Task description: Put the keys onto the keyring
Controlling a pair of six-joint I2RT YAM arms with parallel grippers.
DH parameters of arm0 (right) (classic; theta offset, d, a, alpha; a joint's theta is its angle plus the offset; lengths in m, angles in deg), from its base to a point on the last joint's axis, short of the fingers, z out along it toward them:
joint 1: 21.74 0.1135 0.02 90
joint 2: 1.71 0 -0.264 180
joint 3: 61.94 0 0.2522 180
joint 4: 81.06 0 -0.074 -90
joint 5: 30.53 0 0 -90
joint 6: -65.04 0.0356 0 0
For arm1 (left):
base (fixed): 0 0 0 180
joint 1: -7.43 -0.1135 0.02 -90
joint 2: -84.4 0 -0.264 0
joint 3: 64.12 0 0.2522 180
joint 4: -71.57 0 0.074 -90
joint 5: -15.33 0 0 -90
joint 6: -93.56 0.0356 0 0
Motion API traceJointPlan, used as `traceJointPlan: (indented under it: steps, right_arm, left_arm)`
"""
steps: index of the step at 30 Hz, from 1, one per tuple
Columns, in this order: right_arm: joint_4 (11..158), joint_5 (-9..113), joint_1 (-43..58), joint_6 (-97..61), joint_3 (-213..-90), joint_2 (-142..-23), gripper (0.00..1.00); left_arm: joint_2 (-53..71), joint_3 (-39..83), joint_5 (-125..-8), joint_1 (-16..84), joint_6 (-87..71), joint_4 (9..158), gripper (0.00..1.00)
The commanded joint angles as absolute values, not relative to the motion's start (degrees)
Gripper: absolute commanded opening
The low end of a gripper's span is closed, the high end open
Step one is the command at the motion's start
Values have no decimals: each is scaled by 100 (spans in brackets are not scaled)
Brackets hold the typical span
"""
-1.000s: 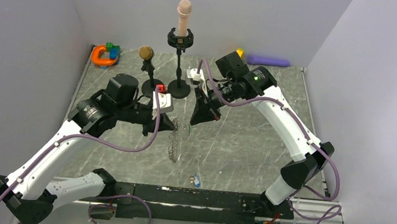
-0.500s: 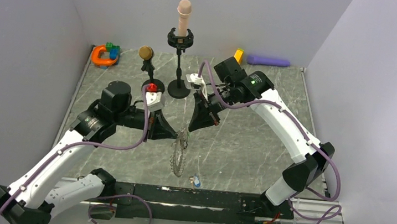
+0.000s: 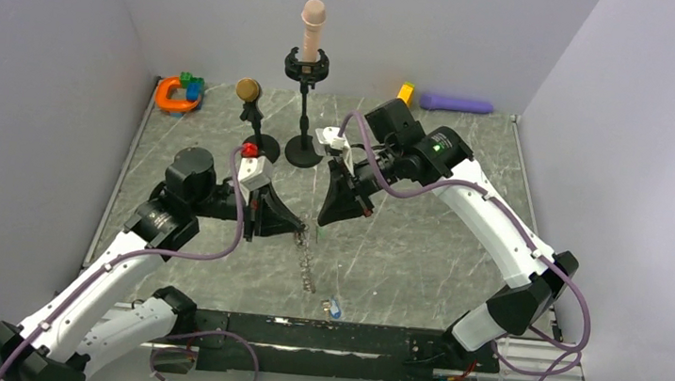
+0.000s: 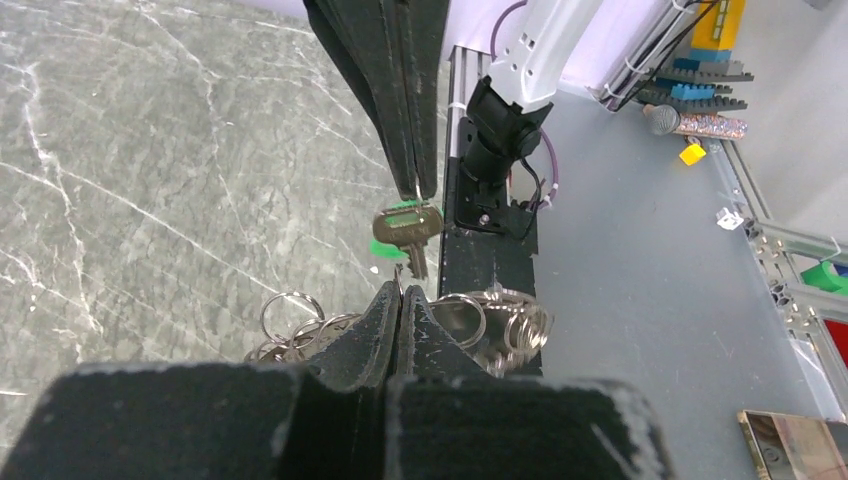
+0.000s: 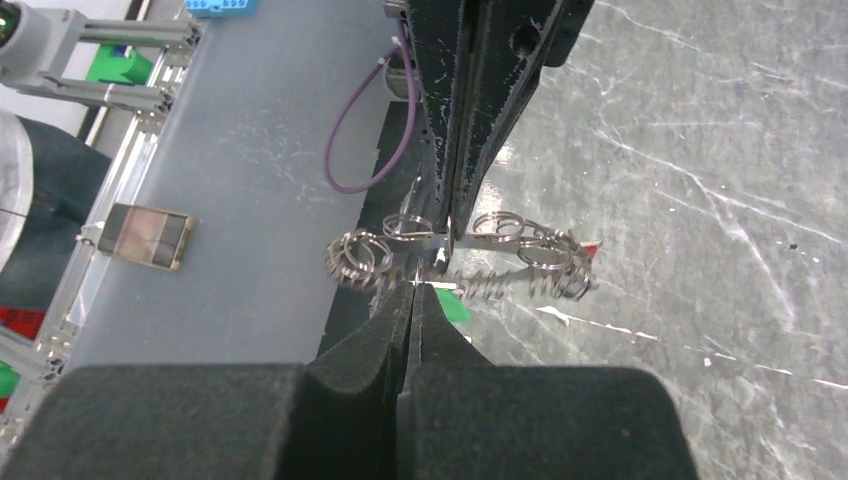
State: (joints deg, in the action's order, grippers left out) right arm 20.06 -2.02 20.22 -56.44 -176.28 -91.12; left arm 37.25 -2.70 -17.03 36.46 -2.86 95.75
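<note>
My left gripper is shut on the rim of the keyring, a dark jagged ring that hangs edge-on below it above the table. In the left wrist view the keyring's small loops spread to both sides of my shut fingers. My right gripper is shut on the green key and holds it just short of the left gripper's tip, right at the ring. The right wrist view shows the keyring and the key's green head. A bit of red shows at the ring's end.
Two microphone stands with round black bases stand just behind the grippers. An orange clamp lies back left; a yellow block and a purple cylinder lie at the back. A small bluish item lies by the front rail.
My left gripper has turned with the keyring, which now hangs edge-on. My right gripper has drifted slightly toward the front, and the two tips are close together.
</note>
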Motion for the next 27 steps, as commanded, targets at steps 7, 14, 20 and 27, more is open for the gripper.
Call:
traceJointPlan:
  steps: [7, 14, 20, 27]
  right_arm:
    - [2350, 166, 2091, -5663, -17586, -8911, 0]
    - [2505, 252, 2089, -5600, -17602, -8933, 0]
    - [2691, 293, 2096, -5594, -17500, -8954, 0]
    - [2786, 289, 2123, -5687, -17414, -8948, 0]
  left_arm:
    - [4135, -738, -1785, 3289, -1519, 7693, 0]
    - [4227, -1020, -1768, 3234, -2027, 7125, 0]
    - [4094, -827, -1698, 3239, -1779, 7510, 0]
    - [3994, -628, -1562, 3233, -1527, 7863, 0]
